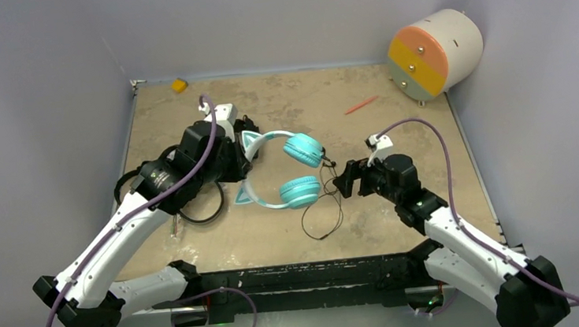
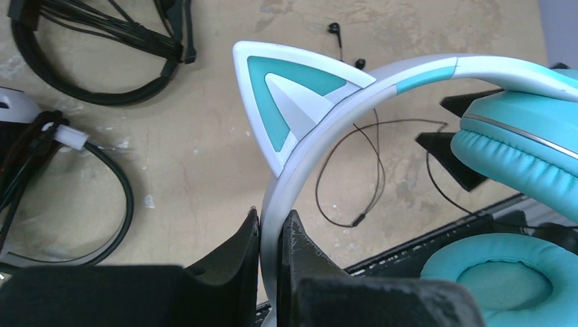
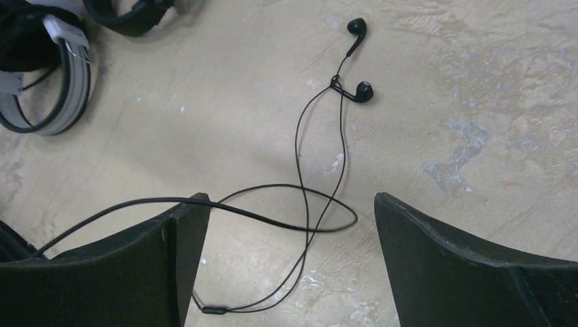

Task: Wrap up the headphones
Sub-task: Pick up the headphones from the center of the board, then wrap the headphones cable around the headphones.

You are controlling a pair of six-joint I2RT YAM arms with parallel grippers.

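Two grippers, opposite states. Left gripper [image 2: 271, 231] is closed hard on the pale grey headband of the teal cat-ear over-ear headphones [image 2: 317, 129], one pad each side of the band, just below a white-and-teal cat ear. From that grip the band arcs up and away, and both padded teal ear cups end up on the side facing the right gripper [image 3: 287, 201]. Can't tell if the cups rest on the table or hang clear of it

Right gripper: jaws spread wide, nothing between them, no visible contact with anything. Directly under the gap a thin black cable [image 3: 300, 146] lies in loose crossed loops on the mottled beige tabletop [image 3: 477, 82]. It runs forward from the fingers to a pair of small black earbuds [image 3: 361, 92] lying ahead of the gripper, well apart from it. One strand passes one finger's tip and goes out of frame, can't tell what it connects to

Beside the left gripper, away from the teal set: an all-black over-ear headset [image 2: 146, 42] with its cable bunched across the band. Ahead and off to the side of the right gripper: a white-and-black headset [image 3: 78, 82]. Far ahead of it, a thin red stick [image 1: 361, 106] and a white cylinder with an orange, yellow and grey-green face [image 1: 435, 54] by the wall
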